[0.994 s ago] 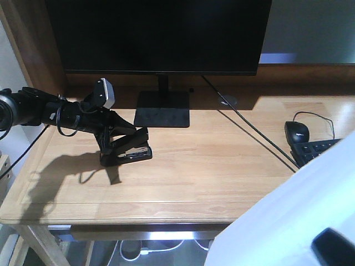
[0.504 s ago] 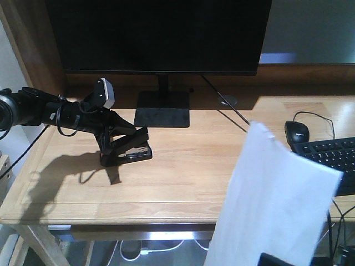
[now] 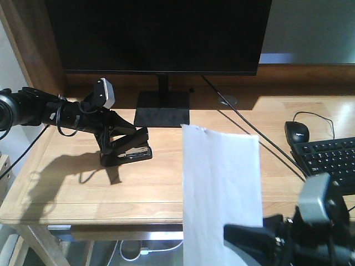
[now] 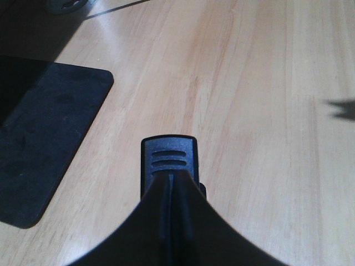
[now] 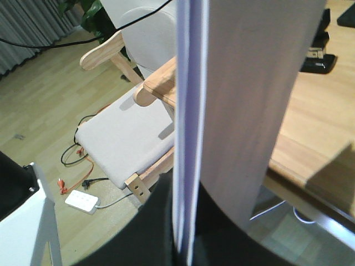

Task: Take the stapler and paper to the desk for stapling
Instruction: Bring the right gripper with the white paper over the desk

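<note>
The black stapler [image 3: 132, 152] sits on the left part of the desk [image 3: 83, 191], and my left gripper [image 3: 117, 143] is shut on it from above. The left wrist view shows the stapler's ribbed end [image 4: 168, 157] poking out past the closed left gripper [image 4: 172, 185], with desk [image 4: 249, 83] all round. A stack of white paper [image 3: 221, 183] stands upright over the desk's front edge, and my right gripper [image 3: 247, 238] is shut on its right edge. In the right wrist view the paper [image 5: 249, 83] rises edge-on from the right gripper [image 5: 186, 244].
A black monitor [image 3: 158, 33] on a flat stand [image 3: 162, 109] fills the back of the desk. A mouse [image 3: 297, 131] and keyboard [image 3: 333, 158] lie at the right, with a cable [image 3: 249, 130] running diagonally. A cushioned wooden chair [image 5: 122, 133] and power strip [image 5: 81, 200] are below.
The paper has swung from the lower right towards the middle and now stands upright. The right gripper has come into view at its right side. The left arm and stapler have not moved.
</note>
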You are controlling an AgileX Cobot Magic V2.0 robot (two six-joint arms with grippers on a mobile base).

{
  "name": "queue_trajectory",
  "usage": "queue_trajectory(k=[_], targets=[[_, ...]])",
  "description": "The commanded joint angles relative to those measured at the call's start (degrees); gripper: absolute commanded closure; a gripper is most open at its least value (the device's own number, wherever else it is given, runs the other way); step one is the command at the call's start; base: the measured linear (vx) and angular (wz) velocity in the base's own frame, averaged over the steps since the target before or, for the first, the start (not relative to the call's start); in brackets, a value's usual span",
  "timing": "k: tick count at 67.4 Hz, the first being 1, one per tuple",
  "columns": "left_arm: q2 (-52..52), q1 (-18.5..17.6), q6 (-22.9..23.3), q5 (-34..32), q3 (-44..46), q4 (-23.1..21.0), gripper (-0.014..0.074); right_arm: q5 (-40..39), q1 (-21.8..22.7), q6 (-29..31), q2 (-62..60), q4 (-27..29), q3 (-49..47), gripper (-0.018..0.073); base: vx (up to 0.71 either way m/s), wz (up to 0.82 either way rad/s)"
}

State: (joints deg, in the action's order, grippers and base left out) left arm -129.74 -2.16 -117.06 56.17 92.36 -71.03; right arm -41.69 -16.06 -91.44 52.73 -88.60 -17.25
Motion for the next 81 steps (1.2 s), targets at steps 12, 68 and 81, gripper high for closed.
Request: queue_trajectory(k=[12, 68, 81], targets=[[3.94, -0.20, 0.62, 1.62, 1.59, -3.55, 0.0604, -4.69, 0.07, 4.90, 12.45, 2.38, -11.36, 0.0561, 0.00, 0.00], [3.94, -0.20, 0.62, 1.62, 1.59, -3.55, 0.0604, 6.29, 0.07, 34.58, 46.63, 40.78, -20.08, 0.0561, 0.00, 0.00], [3.94, -0.20, 0.62, 1.62, 1.59, -3.55, 0.0604, 4.64, 0.07, 39.27, 49.38, 42.00, -21.72, 0.0561, 0.00, 0.00]])
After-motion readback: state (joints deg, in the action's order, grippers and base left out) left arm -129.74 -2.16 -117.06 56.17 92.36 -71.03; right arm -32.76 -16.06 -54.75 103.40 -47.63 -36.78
